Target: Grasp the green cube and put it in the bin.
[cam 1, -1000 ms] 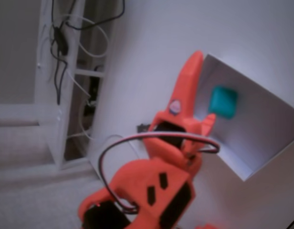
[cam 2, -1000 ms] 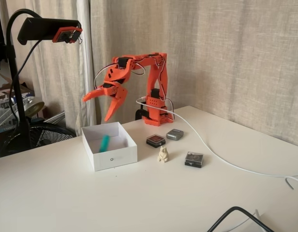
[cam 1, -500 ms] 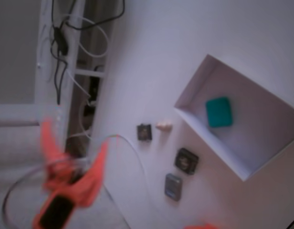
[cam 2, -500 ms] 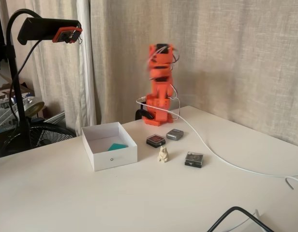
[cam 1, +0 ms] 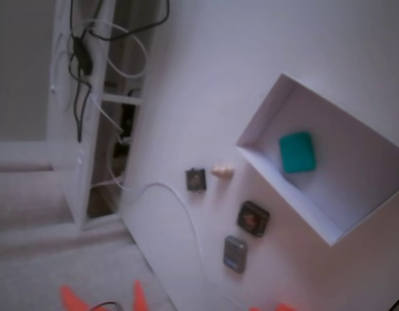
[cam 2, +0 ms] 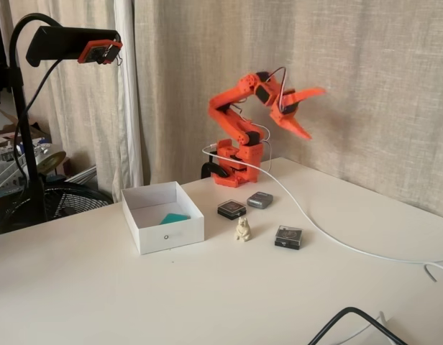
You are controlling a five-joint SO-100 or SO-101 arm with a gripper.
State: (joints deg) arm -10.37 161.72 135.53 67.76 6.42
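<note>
The green cube [cam 1: 297, 152] lies flat on the floor of the white bin [cam 1: 264, 120]; from the side only a teal sliver of the cube [cam 2: 175, 218] shows above the front wall of the bin [cam 2: 171, 236]. My orange gripper [cam 2: 306, 113] hangs high in the air to the right of the arm's base, far from the bin, open and holding nothing. In the top-down fixed view only two orange fingertips [cam 1: 138, 296] poke in at the bottom edge.
Two dark square blocks [cam 2: 231, 209] [cam 2: 288, 236], a grey block [cam 2: 260, 200] and a small cream figurine [cam 2: 242, 228] sit right of the bin. A white cable [cam 2: 329, 236] runs across the table. A camera on a black stand [cam 2: 70, 43] rises at the left.
The arm swung away from above the bin, through upright, and now points right with its jaws spread. The green cube dropped and settled flat in the bin.
</note>
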